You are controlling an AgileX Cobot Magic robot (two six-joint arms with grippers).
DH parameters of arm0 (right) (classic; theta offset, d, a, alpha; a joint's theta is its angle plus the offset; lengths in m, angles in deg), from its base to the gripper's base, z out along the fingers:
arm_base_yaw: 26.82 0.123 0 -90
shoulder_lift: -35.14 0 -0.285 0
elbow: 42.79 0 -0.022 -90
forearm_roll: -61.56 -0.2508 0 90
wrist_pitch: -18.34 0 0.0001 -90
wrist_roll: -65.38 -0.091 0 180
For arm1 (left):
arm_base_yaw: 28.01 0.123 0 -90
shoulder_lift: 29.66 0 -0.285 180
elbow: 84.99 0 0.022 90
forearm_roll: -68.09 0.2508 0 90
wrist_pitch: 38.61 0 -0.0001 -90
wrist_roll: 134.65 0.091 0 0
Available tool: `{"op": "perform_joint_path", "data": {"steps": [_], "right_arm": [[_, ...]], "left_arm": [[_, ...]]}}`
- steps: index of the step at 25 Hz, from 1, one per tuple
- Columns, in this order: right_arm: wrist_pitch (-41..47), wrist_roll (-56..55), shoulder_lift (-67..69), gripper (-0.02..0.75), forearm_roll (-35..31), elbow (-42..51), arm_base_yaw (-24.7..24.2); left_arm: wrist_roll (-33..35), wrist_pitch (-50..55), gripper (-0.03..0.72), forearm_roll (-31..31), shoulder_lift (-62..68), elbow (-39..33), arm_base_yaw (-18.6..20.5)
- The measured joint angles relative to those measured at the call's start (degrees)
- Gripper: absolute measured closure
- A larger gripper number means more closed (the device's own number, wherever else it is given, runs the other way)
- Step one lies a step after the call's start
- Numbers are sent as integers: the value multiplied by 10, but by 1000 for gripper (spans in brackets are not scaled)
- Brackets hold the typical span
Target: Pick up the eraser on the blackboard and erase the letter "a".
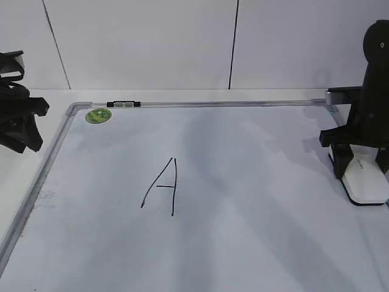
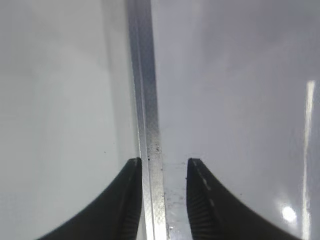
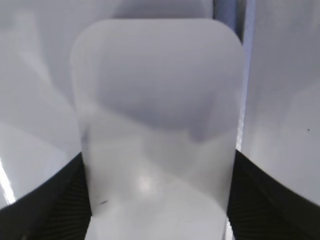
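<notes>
- The right gripper (image 3: 157, 200) has one black finger (image 3: 45, 200) on each long side of the eraser (image 3: 157, 115). The pads look pressed against its sides, so I judge it gripped.
- In the exterior view the eraser (image 1: 364, 182) sits at the right edge of the blackboard (image 1: 255, 182), black base down on the board, with the right gripper (image 1: 358, 159) over it.
- The left gripper (image 2: 162, 200) is open and holds nothing. Its fingers (image 2: 125, 200) straddle the board's metal frame rail (image 2: 150, 125) at the left edge.
- On the board only a capital "A" (image 1: 163, 185) shows, near the middle. A green sticker (image 1: 98, 115) lies by the far left corner.
- No small "a" is visible in any view, so by the look of it the capital "A" is the letter to erase, and that is still to be done.
- What seems left is to take the eraser to the "A" and wipe it off.
</notes>
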Motion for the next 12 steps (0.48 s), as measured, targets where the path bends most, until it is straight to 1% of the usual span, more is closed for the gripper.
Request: {"op": "perform_joint_path", "data": {"steps": [6, 12], "right_arm": [[0, 13, 9, 71, 5, 0, 0], [13, 13, 11, 63, 5, -7, 0]], "left_arm": [[0, 5, 450, 0, -14, 0, 0], [0, 11, 449, 0, -19, 0, 0]]}}
